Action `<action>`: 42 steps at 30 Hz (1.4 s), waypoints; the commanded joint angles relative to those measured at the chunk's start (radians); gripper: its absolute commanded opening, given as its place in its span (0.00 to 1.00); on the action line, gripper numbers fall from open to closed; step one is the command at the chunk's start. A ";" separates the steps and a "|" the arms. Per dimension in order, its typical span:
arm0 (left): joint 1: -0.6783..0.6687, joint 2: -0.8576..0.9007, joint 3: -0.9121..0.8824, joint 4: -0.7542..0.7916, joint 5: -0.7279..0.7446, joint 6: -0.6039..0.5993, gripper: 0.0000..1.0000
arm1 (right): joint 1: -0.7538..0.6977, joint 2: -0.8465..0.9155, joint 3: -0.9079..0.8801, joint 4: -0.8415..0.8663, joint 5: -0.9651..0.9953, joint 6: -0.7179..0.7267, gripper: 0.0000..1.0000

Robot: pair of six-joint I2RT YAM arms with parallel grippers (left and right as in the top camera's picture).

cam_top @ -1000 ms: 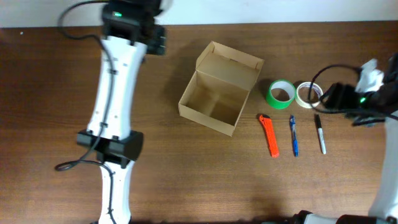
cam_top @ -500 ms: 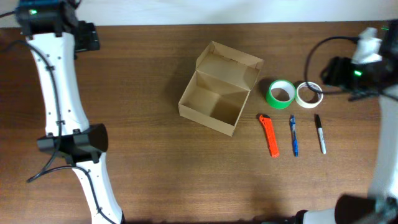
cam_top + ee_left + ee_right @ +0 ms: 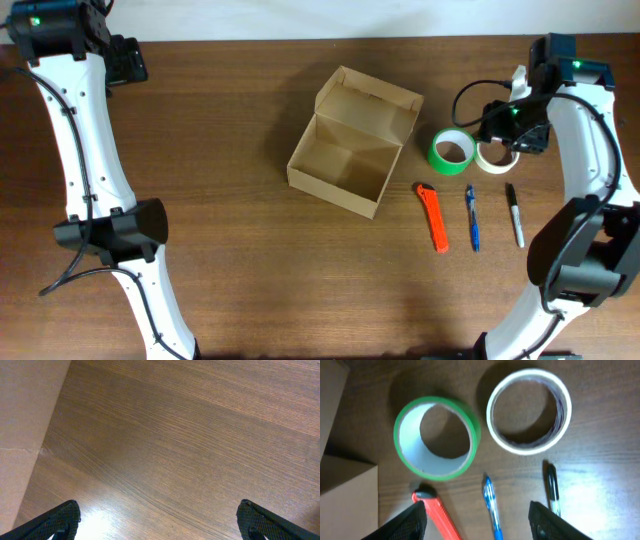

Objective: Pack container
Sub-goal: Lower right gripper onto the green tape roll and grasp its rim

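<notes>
Cutter (image 3: 432,218) in orange, blue pen (image 3: 471,218) and black marker (image 3: 514,215) side by side on the tabletop (image 3: 260,280), right of the container (image 3: 345,165) and nearer than its near-right corner. In the right wrist view, all three cut off by the lower edge, only their far ends visible.

Container itself mid-tabletop, flap lid open and standing along its far-right side. In the right wrist view, only a tan sliver of it at the left edge.

Green tape roll (image 3: 452,151) flat just right of the container, white tape roll (image 3: 493,167) just beyond that, almost touching. White roll partly hidden overhead by the right end effector (image 3: 477,522), fingers wide apart, only the tips in its own view.

Farthest, well left of the container by the tabletop's far edge, left end effector (image 3: 160,525). Fingers spread wide over wood, tips cropped at the lower corners. Pale tan surface (image 3: 22,420) at that view's left, too little shown to identify.
</notes>
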 commanded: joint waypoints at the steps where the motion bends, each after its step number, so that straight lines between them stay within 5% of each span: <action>1: 0.002 -0.006 0.004 -0.003 0.008 0.009 1.00 | 0.016 0.026 0.013 0.023 0.023 0.016 0.67; 21: 0.002 -0.006 0.004 -0.003 0.008 0.009 1.00 | 0.061 0.222 0.013 0.096 0.045 0.038 0.63; 28: 0.002 -0.006 0.004 -0.003 0.008 0.009 1.00 | 0.061 0.227 0.013 0.108 0.046 0.042 0.51; 42: 0.002 -0.006 0.004 -0.003 0.008 0.009 1.00 | 0.062 0.230 0.005 0.122 0.049 0.061 0.48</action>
